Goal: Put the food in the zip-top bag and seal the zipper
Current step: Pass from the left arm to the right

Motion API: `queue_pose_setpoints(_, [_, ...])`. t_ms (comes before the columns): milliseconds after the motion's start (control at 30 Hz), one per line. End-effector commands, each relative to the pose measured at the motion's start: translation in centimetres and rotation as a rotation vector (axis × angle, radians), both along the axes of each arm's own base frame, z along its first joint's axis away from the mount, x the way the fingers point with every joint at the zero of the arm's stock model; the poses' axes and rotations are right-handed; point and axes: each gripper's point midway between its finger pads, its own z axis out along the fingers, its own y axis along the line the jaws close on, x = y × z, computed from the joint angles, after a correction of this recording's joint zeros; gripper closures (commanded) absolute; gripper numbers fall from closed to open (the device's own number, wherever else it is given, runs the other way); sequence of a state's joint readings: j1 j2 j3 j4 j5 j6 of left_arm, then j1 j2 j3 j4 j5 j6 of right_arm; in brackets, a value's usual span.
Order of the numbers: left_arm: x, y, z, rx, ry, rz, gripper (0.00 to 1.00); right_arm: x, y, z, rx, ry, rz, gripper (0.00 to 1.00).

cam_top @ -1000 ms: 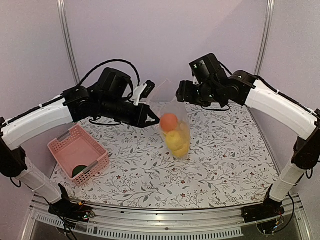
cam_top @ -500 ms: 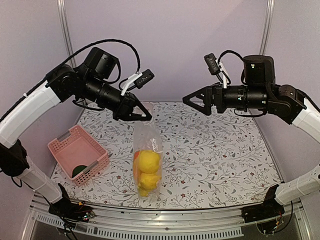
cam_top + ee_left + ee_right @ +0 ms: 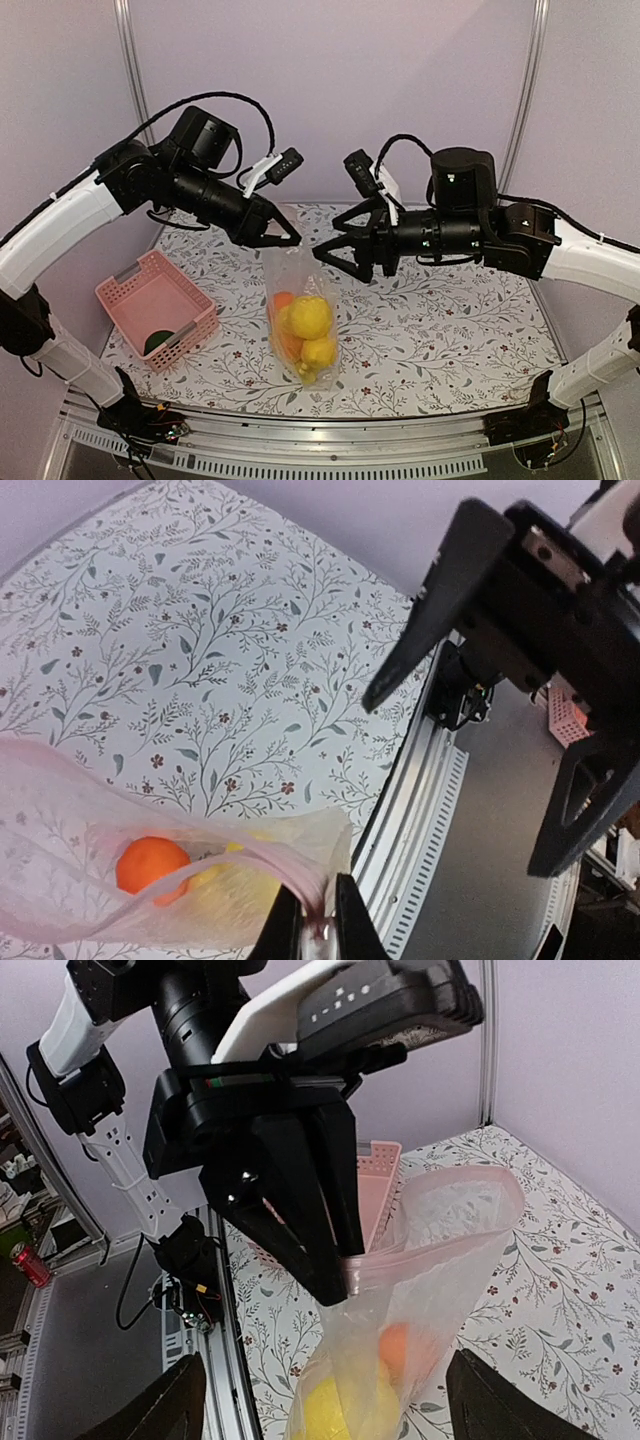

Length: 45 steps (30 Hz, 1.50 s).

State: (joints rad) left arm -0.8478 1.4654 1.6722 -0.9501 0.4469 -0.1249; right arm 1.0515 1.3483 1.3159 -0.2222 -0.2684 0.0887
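Observation:
The clear zip-top bag [image 3: 298, 300] hangs above the table from my left gripper [image 3: 287, 238], which is shut on one corner of its mouth. The food sits in its bottom: yellow lemon-like pieces [image 3: 310, 317] and an orange [image 3: 283, 300]. The pinkish zipper [image 3: 440, 1238] stands open along the mouth. My right gripper [image 3: 335, 245] is open and empty, just right of the bag's top, not touching it. In the left wrist view my gripper [image 3: 318, 920] pinches the bag's corner [image 3: 300, 865]; the orange [image 3: 152, 865] shows inside. A dark green piece [image 3: 157, 342] lies in the pink basket.
The pink slatted basket [image 3: 140, 290] stands at the table's left front and also shows behind the bag in the right wrist view [image 3: 378, 1165]. The metal rail [image 3: 330, 440] runs along the near edge. Purple walls close the back and sides.
My right gripper has swung left and down, open, close to the bag's top. The bag has swayed slightly right and the fruits have turned, so the orange shows again.

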Motion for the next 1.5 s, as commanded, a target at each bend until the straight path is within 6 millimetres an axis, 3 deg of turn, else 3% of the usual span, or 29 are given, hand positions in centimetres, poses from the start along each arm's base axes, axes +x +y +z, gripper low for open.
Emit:
queue_pose_setpoints(0, [3.5, 0.2, 1.5, -0.121, 0.078, 0.251, 1.0, 1.0, -0.1, 0.4, 0.025, -0.137, -0.194, 0.18])
queue_pose_setpoints(267, [4.9, -0.4, 1.2, -0.264, 0.315, 0.358, 1.0, 0.9, 0.9, 0.4, -0.017, -0.318, -0.397, 0.21])
queue_pose_setpoints(800, [4.5, 0.2, 1.0, -0.269, 0.354, 0.388, 1.0, 3.6, 5.6, -2.0, -0.186, -0.465, -0.437, 0.28])
queue_pose_setpoints(1100, [4.3, 0.5, 1.6, -0.283, 0.353, 0.394, 1.0, 5.1, 6.1, -4.5, -0.3, -0.502, -0.492, 0.52])
queue_pose_setpoints(1333, [4.2, 0.7, 2.0, -0.294, 0.346, 0.402, 1.0, 6.4, 5.5, -5.5, -0.315, -0.471, -0.522, 0.55])
queue_pose_setpoints(1467, [4.1, 0.7, 2.0, -0.296, 0.351, 0.4, 1.0, 6.5, 5.5, -5.3, -0.299, -0.459, -0.518, 0.74])
